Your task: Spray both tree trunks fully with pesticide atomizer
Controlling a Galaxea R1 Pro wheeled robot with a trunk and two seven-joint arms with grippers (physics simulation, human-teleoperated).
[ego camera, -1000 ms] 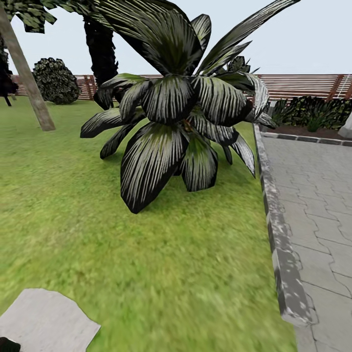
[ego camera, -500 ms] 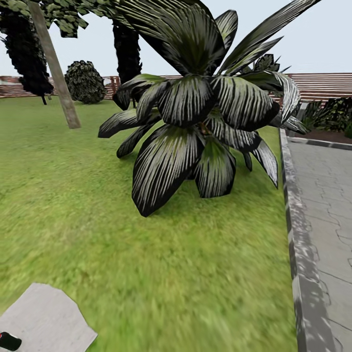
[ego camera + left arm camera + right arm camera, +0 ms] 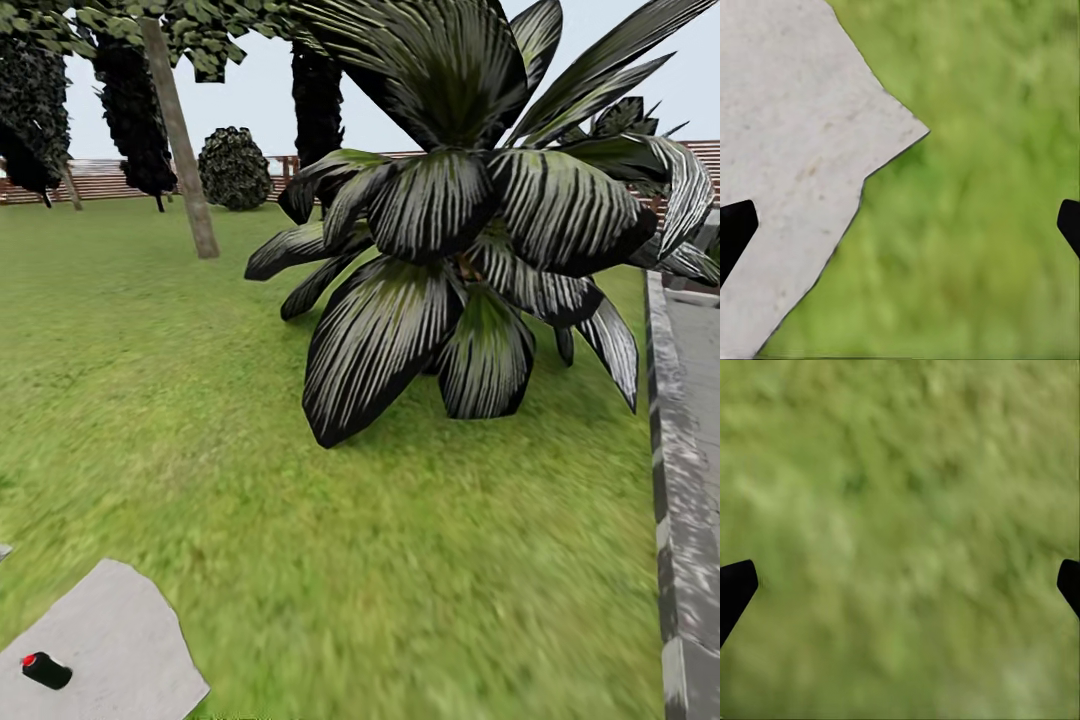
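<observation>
The left gripper (image 3: 900, 225) stands released, its two black fingertips (image 3: 735, 232) spread wide at either side of the left wrist view with nothing between them; under it lie one corner of a grey stepping stone (image 3: 787, 150) and blurred green grass (image 3: 990, 187). The right gripper (image 3: 900, 585) is likewise spread and empty, two dark tips (image 3: 735, 589) over bare grass (image 3: 907, 510).

The head view adds the things themselves. One pesticide atomizer (image 3: 45, 670), a small dark bottle with a red spot at its end, stands upright on the stepping stone (image 3: 110, 640), near that stone's near left edge. Beyond it the lawn (image 3: 200, 400) runs out to one short palm (image 3: 470, 250) with broad striped dark leaves. One pale leaning tree trunk (image 3: 182, 145) rises from the grass at the far left, and a second thin pale trunk (image 3: 70, 185) shows farther back. A round dark bush (image 3: 235, 168) stands by the brown slatted fence (image 3: 100, 180). A grey kerb (image 3: 675, 480) edges the lawn's right side.
</observation>
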